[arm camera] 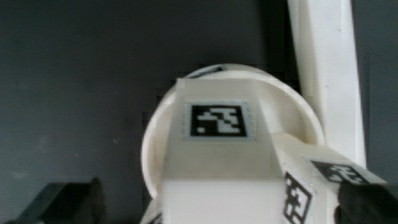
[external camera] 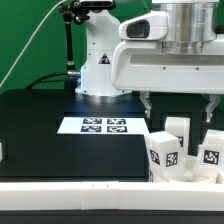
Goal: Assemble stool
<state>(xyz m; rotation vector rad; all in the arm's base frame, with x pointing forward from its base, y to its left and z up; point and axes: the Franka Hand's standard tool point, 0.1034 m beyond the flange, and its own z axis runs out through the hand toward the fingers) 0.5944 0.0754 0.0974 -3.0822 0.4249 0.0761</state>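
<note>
Three white stool legs with black-and-white tags stand upright close together at the exterior view's lower right: one (external camera: pixel 164 150), one behind it (external camera: pixel 178 130) and one at the right (external camera: pixel 211 150). They stand in the round white seat, which is partly hidden behind the rail. My gripper (external camera: pixel 180 108) hangs just above them, open, its fingers (external camera: pixel 147 104) spread wide on either side of the group. In the wrist view a tagged leg (arm camera: pixel 219 120) fills the middle between my fingers (arm camera: pixel 71 200), untouched. A second tagged leg (arm camera: pixel 329 175) shows beside it.
The marker board (external camera: pixel 105 125) lies on the black table left of the legs. A long white border rail (external camera: pixel 70 190) runs along the front edge and also shows in the wrist view (arm camera: pixel 320 50). The robot base (external camera: pixel 98 70) stands at the back.
</note>
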